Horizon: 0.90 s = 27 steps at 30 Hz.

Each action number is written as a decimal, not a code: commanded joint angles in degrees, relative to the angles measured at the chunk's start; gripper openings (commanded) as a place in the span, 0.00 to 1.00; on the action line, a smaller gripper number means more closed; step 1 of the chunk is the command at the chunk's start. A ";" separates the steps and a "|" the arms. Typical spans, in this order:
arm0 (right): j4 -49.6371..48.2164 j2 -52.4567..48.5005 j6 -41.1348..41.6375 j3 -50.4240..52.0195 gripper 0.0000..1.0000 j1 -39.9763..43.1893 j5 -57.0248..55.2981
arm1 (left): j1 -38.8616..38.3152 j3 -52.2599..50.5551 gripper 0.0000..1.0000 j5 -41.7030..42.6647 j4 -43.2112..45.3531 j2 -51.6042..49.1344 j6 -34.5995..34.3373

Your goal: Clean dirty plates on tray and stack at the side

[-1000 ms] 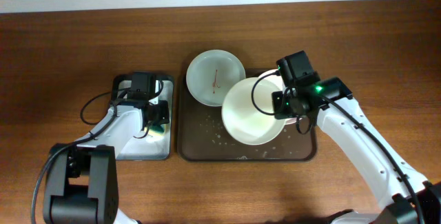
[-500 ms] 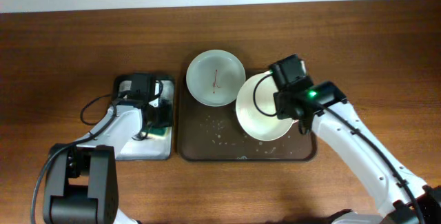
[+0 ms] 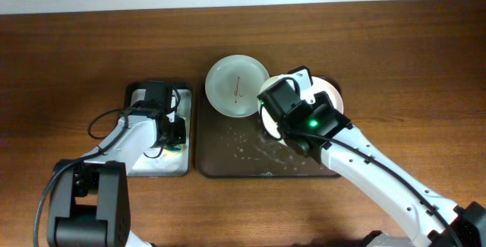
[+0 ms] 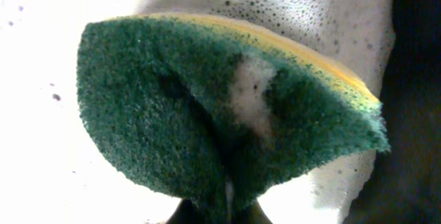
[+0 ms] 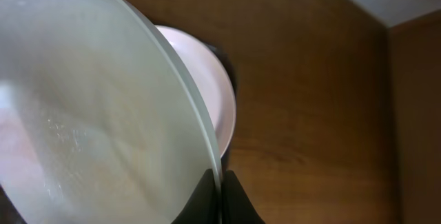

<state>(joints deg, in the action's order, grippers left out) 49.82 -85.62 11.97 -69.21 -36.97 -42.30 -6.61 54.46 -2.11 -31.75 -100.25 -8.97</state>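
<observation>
- My right gripper is clamped on the rim of a cream-white round plate. I hold it steeply tilted over the right half of the large dark brown rectangular tray.
- The face turned to my wrist camera shows wet streaks and no reddish smear. I cannot see the other face.
- Just behind it, a pinkish-white round plate lies flat at the tray's far right corner.
- A pale green round plate with a thin reddish mark at its centre sits at the tray's far left corner, overhanging the rim.
- My left gripper is pinched shut on a green-and-yellow scouring sponge with a dab of foam on it. It rests down in the small black tray with the white foamy inside, just left of the brown tray.
- What matters next, I judge: the sponge lies left of the held plate, with the brown tray's left half between them.
- If this plate wants wiping, the left arm brings the sponge rightward to the tilted face. Of the two plates lying flat, the green one is nearer that arm.
</observation>
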 commanded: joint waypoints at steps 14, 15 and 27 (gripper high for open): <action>-2.58 1.75 0.55 -1.64 0.04 -1.25 -7.50 | 0.02 -0.94 0.00 0.90 -0.04 -1.11 0.04; -2.73 1.75 0.57 -1.64 0.04 -1.22 -7.50 | 0.02 -0.94 0.00 0.87 -0.04 -1.11 0.07; -3.13 1.75 15.54 -1.64 0.04 4.02 4.61 | 0.02 -0.94 0.28 0.87 -0.02 -1.11 0.07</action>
<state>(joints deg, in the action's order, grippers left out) 46.96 -85.43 20.62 -69.23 -36.77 -41.56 -6.68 54.43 -2.13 -31.46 -100.25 -8.95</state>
